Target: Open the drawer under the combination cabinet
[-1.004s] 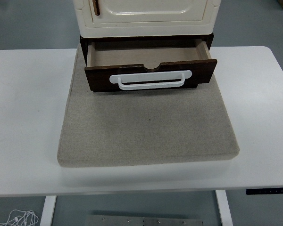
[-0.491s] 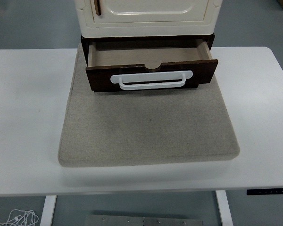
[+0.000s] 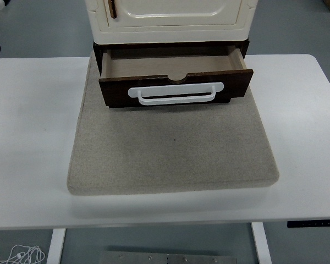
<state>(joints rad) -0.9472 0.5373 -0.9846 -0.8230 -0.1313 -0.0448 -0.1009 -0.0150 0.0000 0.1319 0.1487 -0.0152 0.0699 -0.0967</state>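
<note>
Table: white rectangular tabletop (image 3: 27,137), carrying a grey felt mat (image 3: 173,157).
Cabinet: cream combination cabinet w/ panelled door (image 3: 170,16) at mat's far edge.
Drawer: dark-brown wooden drawer (image 3: 173,77) under cabinet stands pulled out, white bar handle (image 3: 176,92) facing me, inside empty.
Change: my left hand has come in at the top-left edge vs. a sec ago; I judge task done.
Hands: fingers of both out of shot, can't tell finger state.
Writing: none legible.

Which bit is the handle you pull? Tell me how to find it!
Look at the cream cabinet standing at the back of the grey mat. Under it a dark brown drawer is pulled out toward you and looks empty. The handle is the long white bar across the drawer's front, the only white thing on that dark wood.
</note>
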